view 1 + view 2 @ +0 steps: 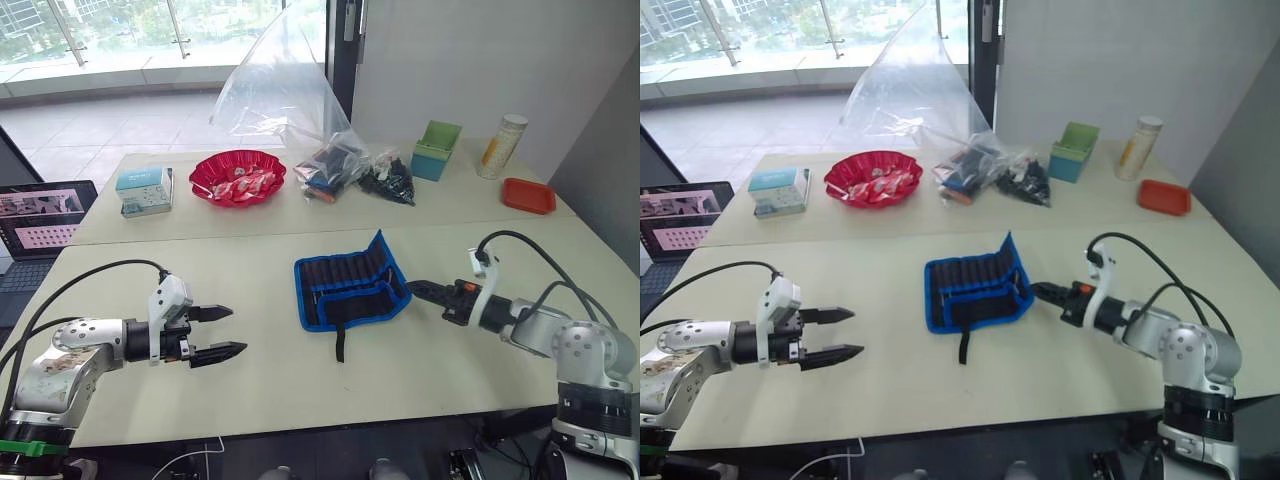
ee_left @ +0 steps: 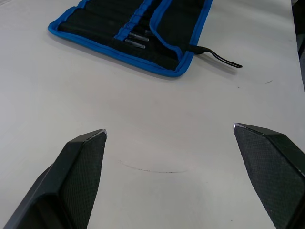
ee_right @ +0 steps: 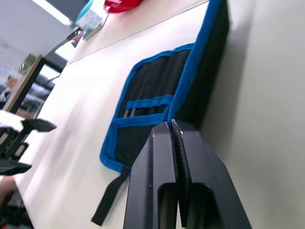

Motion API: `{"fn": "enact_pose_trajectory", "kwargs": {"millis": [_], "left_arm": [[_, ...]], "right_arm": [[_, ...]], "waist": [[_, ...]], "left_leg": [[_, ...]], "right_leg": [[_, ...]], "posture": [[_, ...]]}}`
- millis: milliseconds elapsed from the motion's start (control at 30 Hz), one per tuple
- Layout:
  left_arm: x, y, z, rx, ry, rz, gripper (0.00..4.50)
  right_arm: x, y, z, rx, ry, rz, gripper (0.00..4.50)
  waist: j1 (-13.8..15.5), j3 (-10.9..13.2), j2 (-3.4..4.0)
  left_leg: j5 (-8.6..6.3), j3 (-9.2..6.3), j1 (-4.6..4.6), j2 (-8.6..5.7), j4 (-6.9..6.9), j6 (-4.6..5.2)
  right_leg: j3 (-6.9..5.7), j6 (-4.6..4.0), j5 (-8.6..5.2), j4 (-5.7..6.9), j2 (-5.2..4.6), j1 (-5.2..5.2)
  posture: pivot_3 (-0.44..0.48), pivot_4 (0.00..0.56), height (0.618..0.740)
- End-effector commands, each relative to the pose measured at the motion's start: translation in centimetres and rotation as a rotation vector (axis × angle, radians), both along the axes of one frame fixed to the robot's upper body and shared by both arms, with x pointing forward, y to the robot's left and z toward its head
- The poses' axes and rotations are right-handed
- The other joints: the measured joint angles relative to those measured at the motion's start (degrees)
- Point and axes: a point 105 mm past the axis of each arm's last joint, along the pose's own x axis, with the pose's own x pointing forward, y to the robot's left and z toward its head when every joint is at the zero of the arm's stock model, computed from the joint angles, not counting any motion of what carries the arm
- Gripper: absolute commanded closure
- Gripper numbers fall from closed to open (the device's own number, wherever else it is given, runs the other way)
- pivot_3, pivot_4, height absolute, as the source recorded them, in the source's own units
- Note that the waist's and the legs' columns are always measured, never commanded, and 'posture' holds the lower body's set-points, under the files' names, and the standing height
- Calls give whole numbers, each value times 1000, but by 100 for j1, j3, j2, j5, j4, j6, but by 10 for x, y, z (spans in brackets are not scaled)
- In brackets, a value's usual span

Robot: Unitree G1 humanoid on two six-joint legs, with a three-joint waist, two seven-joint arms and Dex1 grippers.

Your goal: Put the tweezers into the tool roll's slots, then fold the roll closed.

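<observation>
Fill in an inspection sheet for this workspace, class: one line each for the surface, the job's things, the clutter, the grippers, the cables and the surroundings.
Surface: pale table, bare around the roll.
Job's things: tool roll lies open, its right edge lifted; tweezers sit in the slots; strap trails toward the robot.
Clutter: far table holds a red bowl, clear plastic bag, blue box, green bin, bottle, red tray.
Grippers: left gripper open, apart from the roll; right gripper shut at the roll's right edge.
Cables: black cable on left arm, another on the right.
Surroundings: laptop at left, window behind.
</observation>
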Motion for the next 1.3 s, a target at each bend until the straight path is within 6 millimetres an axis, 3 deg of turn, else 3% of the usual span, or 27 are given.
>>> {"fn": "enact_pose_trajectory", "kwargs": {"millis": [33,133,233,433,533,667,867,967,1100,1300], "left_arm": [[0,-2,5,10,-28,-15,0],[-2,-3,3,12,-18,-22,0],[-2,-2,2,15,-30,-10,0],[0,-1,3,13,-50,7,0],[2,0,5,4,-62,21,0],[2,-3,4,4,-56,11,0],[3,-8,5,-23,-40,-1,0],[5,-12,8,-60,-36,5,0],[9,-22,14,-150,8,20,0],[17,-39,7,-309,164,107,0]], "right_arm": [[-6,33,-1,-69,-38,103,4424],[-5,44,-4,-79,-35,122,4424],[-1,57,-24,-123,27,122,4424],[8,67,-56,-202,108,86,4424],[6,70,-62,-208,121,97,4424],[1,74,-47,-145,69,149,3225],[9,52,12,-33,-195,108,1205],[1,44,33,-4,-323,151,1205],[-2,35,31,-116,-388,210,1205],[11,33,2,-264,-464,229,3097]], "waist": [[10,0,0],[18,0,0],[20,0,0],[12,-1,-2],[10,-2,-2],[11,-2,-3],[34,-1,-2],[35,-1,-2],[24,-2,-3],[5,-3,-5]], "left_leg": [[0,0,-1,0,0,0],[0,1,-4,-1,1,0],[0,0,-4,-4,2,0],[2,1,-3,-2,2,-3],[2,1,2,-2,2,-4],[3,1,8,-1,2,-5],[3,1,2,-4,6,-5],[3,0,1,-6,6,-4],[3,1,-1,-4,6,-4],[3,11,0,-1,11,-3]], "right_leg": [[-1,0,0,1,0,-2],[-1,-1,0,0,-2,-4],[-4,-2,1,0,-4,-5],[-5,-4,2,3,-2,-7],[-7,-6,3,5,-1,-5],[-7,-6,4,5,0,-3],[-7,-7,4,5,-2,-6],[-8,-7,4,5,-2,-5],[-10,-7,4,5,-1,-5],[-5,-7,4,31,-1,-9]], "posture": [[0,150,740],[0,150,740],[0,150,740],[0,150,740],[0,150,740],[0,150,740],[0,150,740],[0,150,740],[0,150,740],[0,150,740]]}}
